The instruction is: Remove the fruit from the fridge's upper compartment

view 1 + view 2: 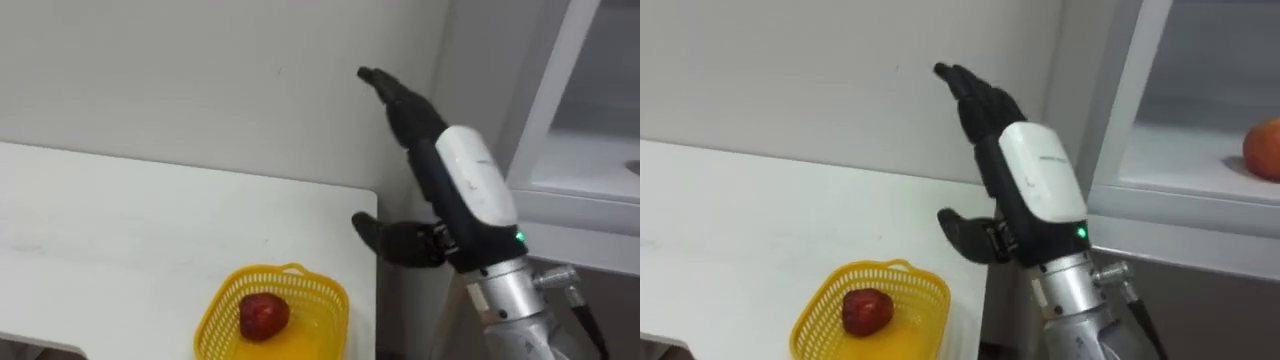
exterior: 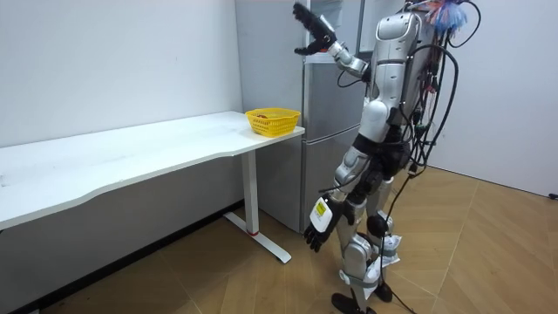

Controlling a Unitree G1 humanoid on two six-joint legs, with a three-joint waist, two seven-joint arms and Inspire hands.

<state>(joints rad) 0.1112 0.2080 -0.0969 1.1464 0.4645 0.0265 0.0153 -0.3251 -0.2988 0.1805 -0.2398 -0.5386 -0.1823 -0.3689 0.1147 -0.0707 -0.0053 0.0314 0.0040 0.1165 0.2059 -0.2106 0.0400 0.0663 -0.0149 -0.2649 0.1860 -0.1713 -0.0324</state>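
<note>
Right hand (image 1: pixel 1025 185) is up beside the open upper fridge (image 1: pixel 1180 222), fingers straight, thumb spread, nothing in it, while your left hand (image 2: pixel 317 237) hangs by the thigh. The round reddish fruit (image 1: pixel 1264 150) sits on the white shelf (image 1: pixel 1180 160) off to the right. It looks light, firm, smooth and liable to roll, so cup it around the middle rather than pinching.

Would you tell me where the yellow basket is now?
The basket sits low centre in the left eye view, on the table at its right corner by the fridge, below the right hand, holding an apple.
</note>
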